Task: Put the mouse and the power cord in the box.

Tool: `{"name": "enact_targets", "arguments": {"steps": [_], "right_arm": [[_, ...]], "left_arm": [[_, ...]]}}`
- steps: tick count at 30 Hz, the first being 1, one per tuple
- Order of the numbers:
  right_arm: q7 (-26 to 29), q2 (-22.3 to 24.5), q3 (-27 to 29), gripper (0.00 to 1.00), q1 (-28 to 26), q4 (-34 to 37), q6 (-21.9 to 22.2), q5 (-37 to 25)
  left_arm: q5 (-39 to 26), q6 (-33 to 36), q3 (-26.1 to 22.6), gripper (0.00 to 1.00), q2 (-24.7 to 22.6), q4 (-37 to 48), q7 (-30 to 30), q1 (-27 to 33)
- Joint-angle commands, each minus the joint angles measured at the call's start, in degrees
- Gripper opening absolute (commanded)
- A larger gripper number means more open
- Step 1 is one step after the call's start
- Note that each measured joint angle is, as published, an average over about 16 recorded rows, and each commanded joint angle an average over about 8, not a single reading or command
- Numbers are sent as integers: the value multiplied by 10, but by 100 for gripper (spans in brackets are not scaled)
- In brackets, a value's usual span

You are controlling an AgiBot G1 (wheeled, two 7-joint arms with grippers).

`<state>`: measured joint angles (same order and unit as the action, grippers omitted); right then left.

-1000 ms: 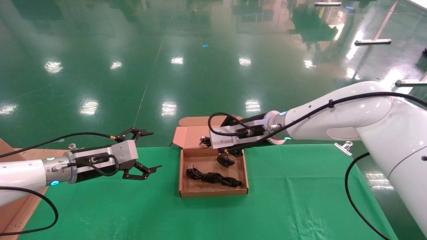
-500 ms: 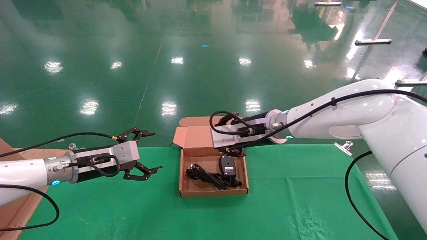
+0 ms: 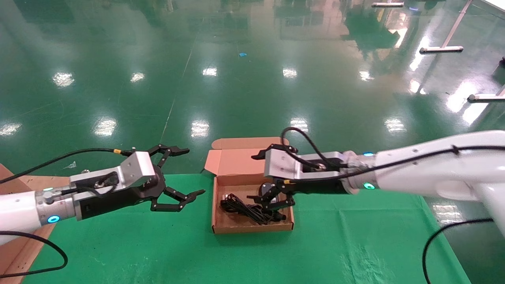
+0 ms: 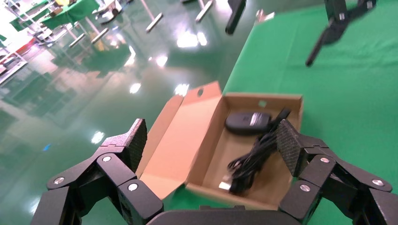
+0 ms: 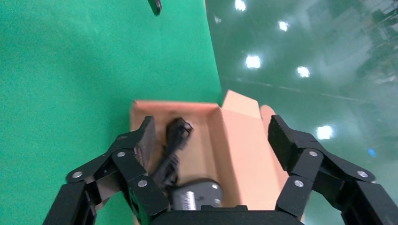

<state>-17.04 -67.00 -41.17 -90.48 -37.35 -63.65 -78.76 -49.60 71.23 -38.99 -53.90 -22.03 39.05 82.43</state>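
The brown box lies open on the green cloth, its lid tipped back. Inside it lies the power cord as a black bundle. The mouse rests beside it, white label up, partly hidden by my right gripper. That gripper hangs open over the box's right half with nothing in it. My left gripper is open just left of the box. The left wrist view shows the box, mouse and cord; the right wrist view shows the mouse and cord.
A brown cardboard piece sits at the table's left edge. The table's far edge runs under the box lid's hinge, with shiny green floor beyond it. Bare green cloth stretches in front of and to the right of the box.
The right gripper let the mouse go; it dropped into the box beside the cord, label up. The right arm then shifted a little. The left gripper edged toward the box.
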Motion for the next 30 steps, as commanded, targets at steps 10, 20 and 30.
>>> {"name": "enact_targets", "arguments": {"steps": [10, 20, 30], "right_arm": [[69, 79, 62, 100, 72, -90, -55, 91], [131, 151, 119, 100, 137, -171, -104, 174], [194, 223, 175, 100, 202, -253, -154, 257]], "left_arm": [[19, 36, 57, 100, 47, -128, -123, -52], [37, 68, 109, 100, 89, -244, -236, -99], [54, 101, 160, 100, 132, -360, -348, -146]]}}
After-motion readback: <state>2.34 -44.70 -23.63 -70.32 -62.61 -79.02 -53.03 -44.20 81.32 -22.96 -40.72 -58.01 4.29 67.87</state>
